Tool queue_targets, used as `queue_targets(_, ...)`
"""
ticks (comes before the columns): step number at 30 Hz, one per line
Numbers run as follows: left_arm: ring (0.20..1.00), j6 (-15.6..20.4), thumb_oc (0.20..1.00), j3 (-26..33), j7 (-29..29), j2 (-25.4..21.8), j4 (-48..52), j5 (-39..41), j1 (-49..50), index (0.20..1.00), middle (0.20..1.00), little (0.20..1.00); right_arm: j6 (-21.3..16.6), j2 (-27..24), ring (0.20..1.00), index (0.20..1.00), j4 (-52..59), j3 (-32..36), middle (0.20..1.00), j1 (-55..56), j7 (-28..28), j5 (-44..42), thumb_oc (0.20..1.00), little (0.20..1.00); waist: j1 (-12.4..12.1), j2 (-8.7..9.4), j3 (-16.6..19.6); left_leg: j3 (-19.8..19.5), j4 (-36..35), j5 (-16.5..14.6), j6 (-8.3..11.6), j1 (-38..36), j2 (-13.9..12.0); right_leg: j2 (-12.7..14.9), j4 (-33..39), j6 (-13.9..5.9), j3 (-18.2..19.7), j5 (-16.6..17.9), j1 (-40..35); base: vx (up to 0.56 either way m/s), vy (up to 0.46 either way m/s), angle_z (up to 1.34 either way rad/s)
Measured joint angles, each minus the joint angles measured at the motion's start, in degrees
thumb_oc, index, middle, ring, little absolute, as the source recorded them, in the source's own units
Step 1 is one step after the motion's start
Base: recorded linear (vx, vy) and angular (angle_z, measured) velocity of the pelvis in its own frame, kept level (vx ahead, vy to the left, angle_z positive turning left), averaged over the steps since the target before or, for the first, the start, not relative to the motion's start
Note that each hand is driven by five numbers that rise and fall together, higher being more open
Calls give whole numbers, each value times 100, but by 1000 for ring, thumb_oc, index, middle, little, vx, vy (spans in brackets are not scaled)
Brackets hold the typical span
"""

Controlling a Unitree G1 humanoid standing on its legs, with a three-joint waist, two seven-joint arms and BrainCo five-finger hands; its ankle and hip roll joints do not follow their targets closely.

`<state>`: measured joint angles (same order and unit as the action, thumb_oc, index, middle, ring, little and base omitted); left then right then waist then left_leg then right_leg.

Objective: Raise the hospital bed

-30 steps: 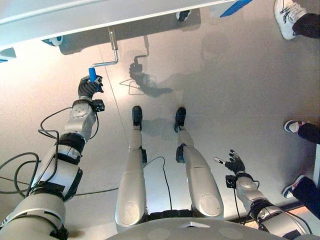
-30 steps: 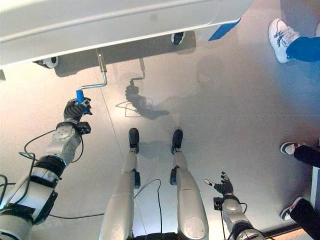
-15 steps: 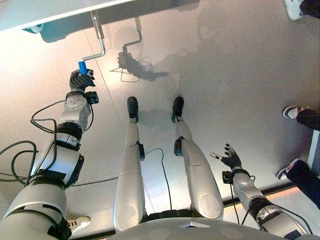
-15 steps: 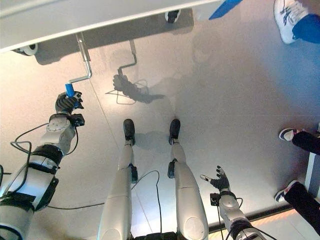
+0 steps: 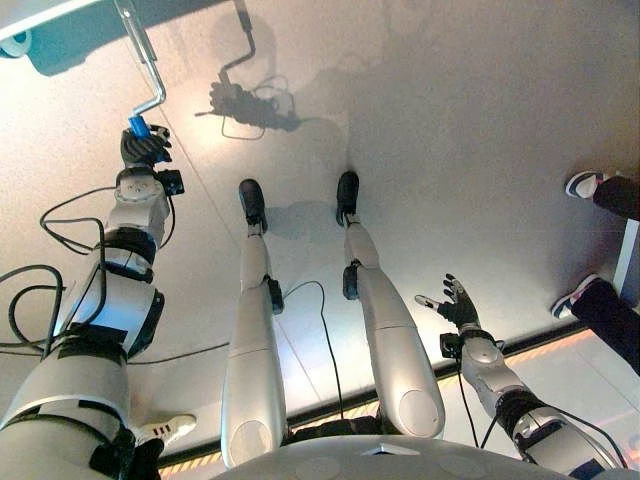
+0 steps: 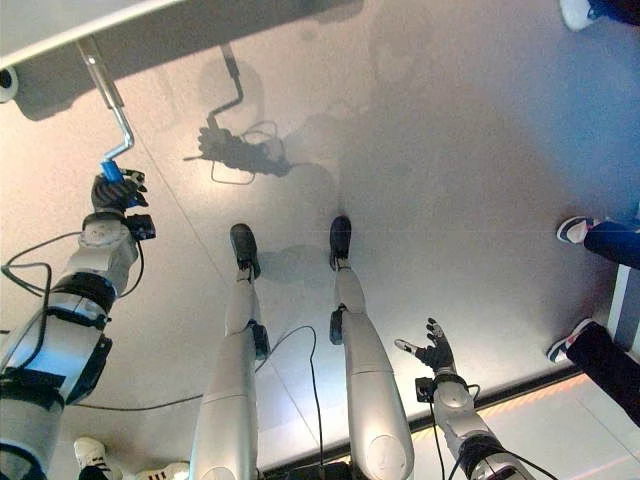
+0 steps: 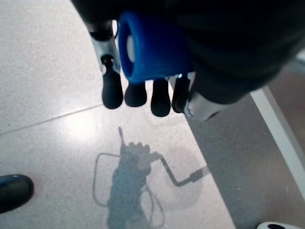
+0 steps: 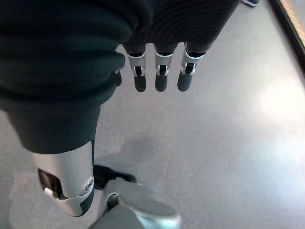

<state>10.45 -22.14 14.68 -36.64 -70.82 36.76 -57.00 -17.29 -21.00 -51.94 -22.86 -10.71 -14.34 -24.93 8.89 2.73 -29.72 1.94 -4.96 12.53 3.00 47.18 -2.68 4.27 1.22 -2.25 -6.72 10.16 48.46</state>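
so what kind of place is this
Probably a hospital ward or a mock-up of one. A bed frame on casters stands on a smooth pale floor, and the left hand grips its blue-handled crank. People's shoes stand nearby.

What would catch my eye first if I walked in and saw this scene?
Probably the left hand, stretched far forward and curled around the blue grip of a bent metal crank sticking out from under the white bed. After that, the right hand hanging open and idle low at the robot's side, and people's shoes on the floor to the right.
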Motion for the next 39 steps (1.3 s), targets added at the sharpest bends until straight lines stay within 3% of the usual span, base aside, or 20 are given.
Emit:
queue_targets(6,200,-11,200,-10,101,8,-49,-1,-47,200,200,200,-51,-8,1000,1000,217,-25,1000,0,-9,2,1000,1000,111,0,0,140,-1,-1,-1,63,-11,-8,-8,20,96,46,147,-9,-5,-9)
queue_targets(12,200,-10,200,-8,180,64,-41,1,-67,200,200,200,-105,-20,1000,1000,239,-33,1000,2,-52,3,1000,1000,162,9,6,442,-3,-23,-31,74,-8,-28,-75,-3,423,122,362,-12,-12,-17)
queue_targets(22,200,-5,200,-14,266,170,-38,6,-232,200,200,200,-150,-30,1000,1000,415,-37,1000,21,-70,6,1000,1000,454,19,11,786,-2,-45,-41,78,-16,-96,-77,4,764,230,546,-4,-21,-11)
queue_targets(39,200,8,200,-14,375,238,-22,239,-257,200,200,200,-156,-36,1000,1000,417,-31,1000,65,-91,58,1000,1000,464,33,19,1248,-3,-67,-10,-103,-106,-210,-162,61,1079,371,636,2,-27,-8)
